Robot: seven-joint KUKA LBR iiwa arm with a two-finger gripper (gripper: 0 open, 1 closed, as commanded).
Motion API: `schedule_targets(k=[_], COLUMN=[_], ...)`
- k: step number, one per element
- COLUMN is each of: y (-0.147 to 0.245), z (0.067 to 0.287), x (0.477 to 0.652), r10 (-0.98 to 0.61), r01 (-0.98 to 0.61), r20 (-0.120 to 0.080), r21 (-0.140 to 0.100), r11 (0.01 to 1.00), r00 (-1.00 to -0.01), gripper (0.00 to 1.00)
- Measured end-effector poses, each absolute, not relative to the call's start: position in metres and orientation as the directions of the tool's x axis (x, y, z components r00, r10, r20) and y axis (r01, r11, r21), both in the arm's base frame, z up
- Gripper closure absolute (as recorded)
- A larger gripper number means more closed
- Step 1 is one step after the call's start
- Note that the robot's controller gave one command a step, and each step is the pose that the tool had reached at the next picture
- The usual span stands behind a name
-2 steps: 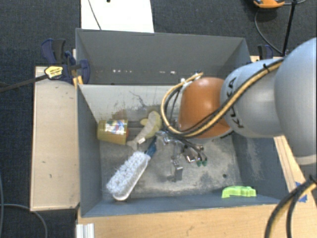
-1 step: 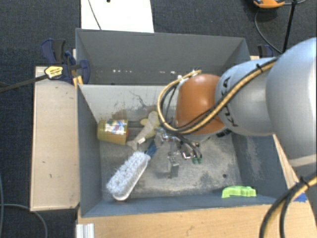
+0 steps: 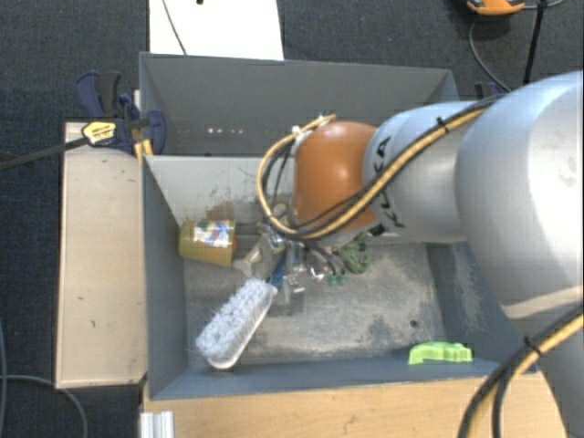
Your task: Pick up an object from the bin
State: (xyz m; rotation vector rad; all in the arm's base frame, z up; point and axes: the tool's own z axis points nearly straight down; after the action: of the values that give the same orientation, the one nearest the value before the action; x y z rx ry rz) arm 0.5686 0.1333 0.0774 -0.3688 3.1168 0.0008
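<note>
pick not yet made: gripper [image 3: 286, 276] low near the middle of the bin [image 3: 164, 272].
nothing looks lifted, so we judge the grasp and the raise are both left; whether the gripper is open or closed we cannot tell. at its 7 o'clock lies a white brush [image 3: 235, 322], long, flat and fuzzy with bristles, its upper end just beside the gripper. at 9 o'clock a stubby gold cylinder [image 3: 208, 242] with a printed label lies on its side. at 3 o'clock sits a small dark green tangle [image 3: 356, 259], and far off at 4 o'clock a flat bright green plastic piece [image 3: 441, 353] on the gritty grey floor.
</note>
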Motion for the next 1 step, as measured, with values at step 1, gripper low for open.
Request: schedule_targets(k=[1], y=[0.1652], z=[0.0700], x=[0.5000], r10=[-0.297], r01=[-0.297], r20=[-0.002], r21=[0.001], r11=[0.955], r00=[-0.955], gripper=[1.00])
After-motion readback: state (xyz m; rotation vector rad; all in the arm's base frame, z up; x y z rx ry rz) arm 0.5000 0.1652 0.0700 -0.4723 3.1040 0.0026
